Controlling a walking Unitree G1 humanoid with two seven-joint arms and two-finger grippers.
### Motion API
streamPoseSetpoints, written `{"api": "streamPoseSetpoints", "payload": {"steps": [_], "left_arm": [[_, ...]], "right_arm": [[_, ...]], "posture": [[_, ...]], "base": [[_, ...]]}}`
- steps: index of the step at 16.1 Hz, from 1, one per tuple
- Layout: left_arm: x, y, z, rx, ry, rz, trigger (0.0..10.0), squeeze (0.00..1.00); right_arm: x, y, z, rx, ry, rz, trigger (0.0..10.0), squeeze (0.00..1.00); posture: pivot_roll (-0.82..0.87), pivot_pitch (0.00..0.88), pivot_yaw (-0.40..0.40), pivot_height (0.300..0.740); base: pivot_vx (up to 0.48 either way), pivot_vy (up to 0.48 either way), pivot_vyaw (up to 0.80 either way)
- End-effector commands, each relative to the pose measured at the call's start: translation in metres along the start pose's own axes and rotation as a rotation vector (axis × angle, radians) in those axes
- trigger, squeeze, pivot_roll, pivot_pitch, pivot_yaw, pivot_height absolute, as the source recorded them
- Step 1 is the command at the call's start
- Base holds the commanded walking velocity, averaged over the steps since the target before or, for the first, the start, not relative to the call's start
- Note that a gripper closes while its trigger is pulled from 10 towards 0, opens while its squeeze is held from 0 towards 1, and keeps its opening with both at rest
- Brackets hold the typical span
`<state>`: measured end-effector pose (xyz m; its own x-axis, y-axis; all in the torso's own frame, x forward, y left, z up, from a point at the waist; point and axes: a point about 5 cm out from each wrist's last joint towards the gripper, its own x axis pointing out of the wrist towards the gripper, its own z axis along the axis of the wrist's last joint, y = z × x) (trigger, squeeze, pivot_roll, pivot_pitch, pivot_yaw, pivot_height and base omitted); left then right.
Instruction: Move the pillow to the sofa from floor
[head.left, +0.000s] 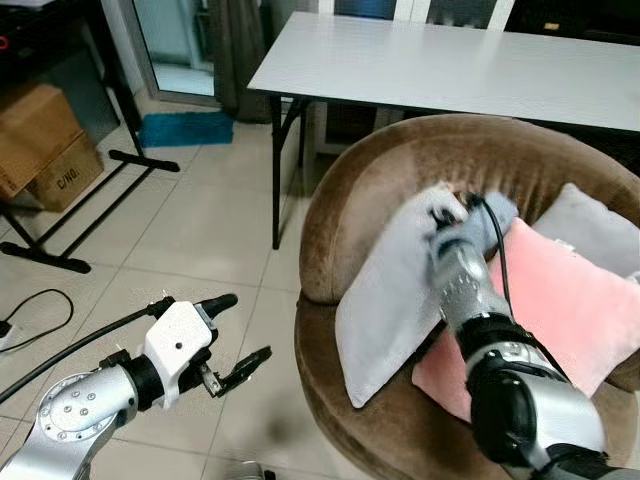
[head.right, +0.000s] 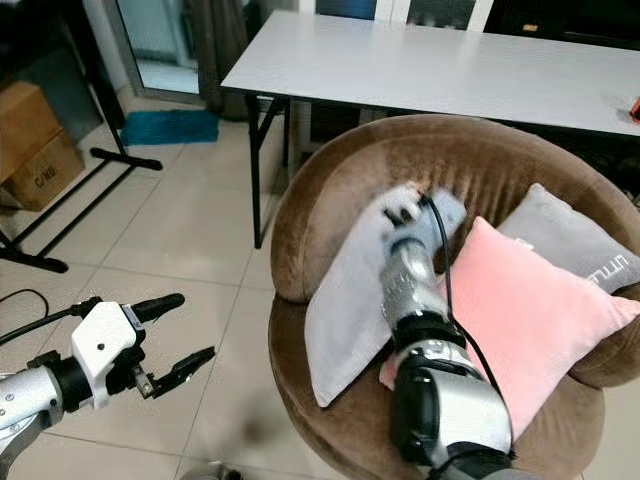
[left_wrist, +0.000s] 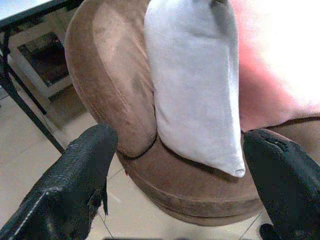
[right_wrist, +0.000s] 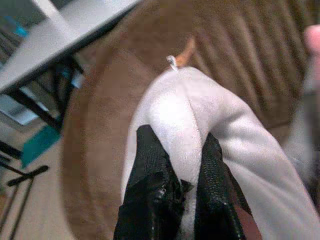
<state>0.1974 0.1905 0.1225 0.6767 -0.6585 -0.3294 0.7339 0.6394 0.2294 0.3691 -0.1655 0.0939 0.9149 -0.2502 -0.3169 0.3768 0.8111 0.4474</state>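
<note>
On the sofa, the grey pillow is pinched at its top edge by the right gripper. It should be settled against the backrest before release. The left gripper is held spread.

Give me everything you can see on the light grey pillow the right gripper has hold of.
The light grey pillow is soft, plain fabric with a small tag at one top corner. It stands on edge inside the brown round sofa, its lower corner on the seat, its left face leaning against the inner side wall. The pink pillow lies against its other side. The right gripper pinches its upper edge, bunching the fabric between the fingers. It is off the floor.
</note>
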Motion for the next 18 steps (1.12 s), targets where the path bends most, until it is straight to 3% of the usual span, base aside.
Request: {"api": "streamPoseSetpoints", "payload": {"steps": [1, 2, 3, 4, 6, 8, 10, 11, 12, 13, 15, 17, 18], "left_arm": [[0.003, -0.003, 0.007, 0.005, -0.026, -0.037, 10.0, 0.00], [0.003, -0.003, 0.007, 0.003, -0.028, -0.045, 10.0, 0.00], [0.004, -0.005, 0.008, -0.003, -0.033, -0.068, 10.0, 0.00], [0.004, -0.005, 0.009, -0.006, -0.035, -0.079, 10.0, 0.00], [0.003, -0.007, 0.010, -0.011, -0.038, -0.091, 10.0, 0.00], [0.002, -0.009, 0.011, -0.019, -0.045, -0.097, 10.0, 0.00], [0.000, -0.010, 0.013, -0.027, -0.059, -0.098, 10.0, 0.00], [-0.003, -0.009, 0.015, -0.040, -0.069, -0.089, 10.0, 0.00], [-0.009, -0.008, 0.017, -0.069, -0.078, -0.060, 10.0, 0.00], [-0.016, -0.003, 0.017, -0.134, -0.101, 0.011, 10.0, 0.00], [-0.022, 0.008, 0.018, -0.179, -0.148, 0.135, 10.0, 0.00], [-0.016, 0.034, 0.024, -0.153, -0.195, 0.403, 10.0, 0.00], [-0.011, 0.041, 0.027, -0.157, -0.215, 0.466, 10.0, 0.00]], "right_arm": [[-0.002, -0.017, -0.017, -0.052, 0.066, -0.067, 10.0, 0.00], [-0.003, -0.023, -0.022, -0.071, 0.079, -0.087, 10.0, 0.00], [-0.003, -0.032, -0.023, -0.085, 0.066, -0.119, 10.0, 0.85], [-0.002, -0.031, -0.018, -0.050, 0.034, -0.063, 10.0, 1.00], [0.000, -0.027, -0.004, -0.018, -0.043, 0.082, 10.0, 1.00], [-0.002, -0.047, 0.017, -0.063, -0.186, 0.032, 10.0, 1.00], [-0.005, -0.056, 0.025, -0.045, -0.232, 0.037, 10.0, 1.00], [-0.011, -0.063, 0.034, -0.061, -0.292, 0.038, 10.0, 0.00], [-0.023, -0.065, 0.047, -0.137, -0.406, 0.065, 10.0, 0.00], [-0.035, -0.065, 0.051, -0.161, -0.399, 0.127, 10.0, 0.00], [-0.060, -0.062, 0.050, -0.226, -0.376, 0.221, 10.0, 0.00], [-0.099, -0.052, 0.025, -0.301, -0.274, 0.289, 10.0, 0.00], [-0.110, -0.048, 0.013, -0.317, -0.238, 0.309, 10.0, 0.00]], "posture": [[0.09, 0.020, -0.008, 0.740], [0.09, 0.019, -0.008, 0.740], [0.09, 0.016, -0.007, 0.740], [0.09, 0.014, -0.006, 0.740], [0.09, 0.006, -0.007, 0.740], [0.08, 0.000, -0.011, 0.740], [0.07, 0.000, -0.005, 0.740], [0.06, 0.000, 0.003, 0.740], [0.05, 0.000, 0.006, 0.740], [0.04, 0.000, 0.007, 0.740], [0.04, 0.000, -0.001, 0.740], [0.02, 0.000, -0.006, 0.740], [0.02, 0.000, -0.004, 0.740]], "base": [[0.000, 0.000, 0.00], [0.000, 0.000, 0.00], [0.000, 0.000, 0.00], [0.000, 0.000, 0.00], [0.000, 0.000, 0.00], [0.000, 0.000, 0.00], [0.000, 0.000, 0.00], [0.000, 0.000, 0.00], [0.000, 0.000, 0.00], [0.000, 0.000, 0.00], [0.000, 0.000, 0.00], [0.000, 0.000, 0.00], [0.000, 0.000, 0.00]]}}
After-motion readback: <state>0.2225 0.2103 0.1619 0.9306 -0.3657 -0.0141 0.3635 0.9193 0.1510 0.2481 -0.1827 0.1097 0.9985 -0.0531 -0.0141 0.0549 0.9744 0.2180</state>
